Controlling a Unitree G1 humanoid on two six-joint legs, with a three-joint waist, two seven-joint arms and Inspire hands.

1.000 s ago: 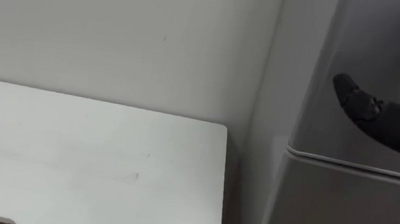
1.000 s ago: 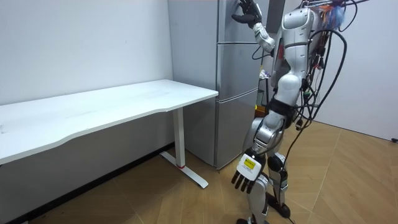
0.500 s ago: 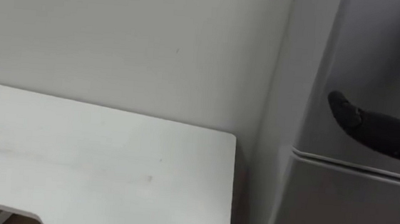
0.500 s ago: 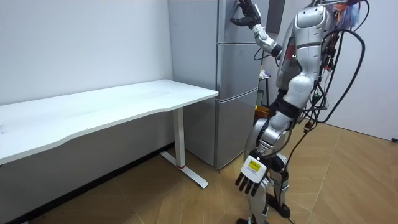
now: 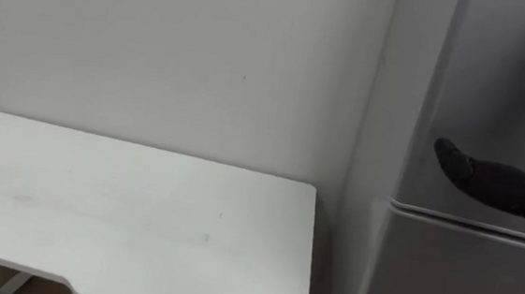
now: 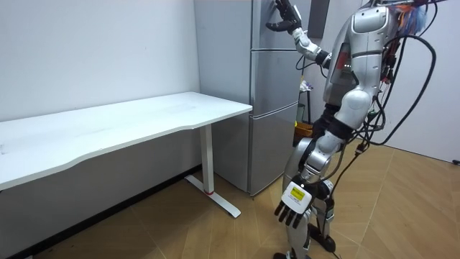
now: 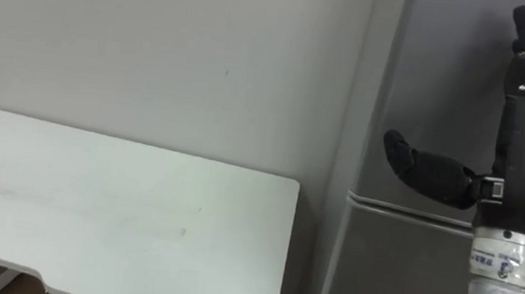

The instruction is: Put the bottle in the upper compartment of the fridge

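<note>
– So, what are the hands doing?
– The left hand (image 6: 290, 210) is hanging low beside the leg, fingers dangling loose toward 6 o'clock and gripping nothing. The right hand (image 7: 518, 148) is reaching up before the upper door (image 7: 446, 77) of the fridge (image 6: 273, 144), fingers stretching straight to 12 o'clock, thumb sticking out to 9 o'clock, spread wide and carrying nothing. Whether it is touching the door I cannot tell.
– And what is standing around?
– The white table (image 5: 144, 222) is sitting at 8 o'clock of the eye views; the fridge is standing at 3 o'clock, just beside it, all three doors closed, so its inside is hidden.
– And the bottle?
– Where it is lying I cannot tell.
</note>
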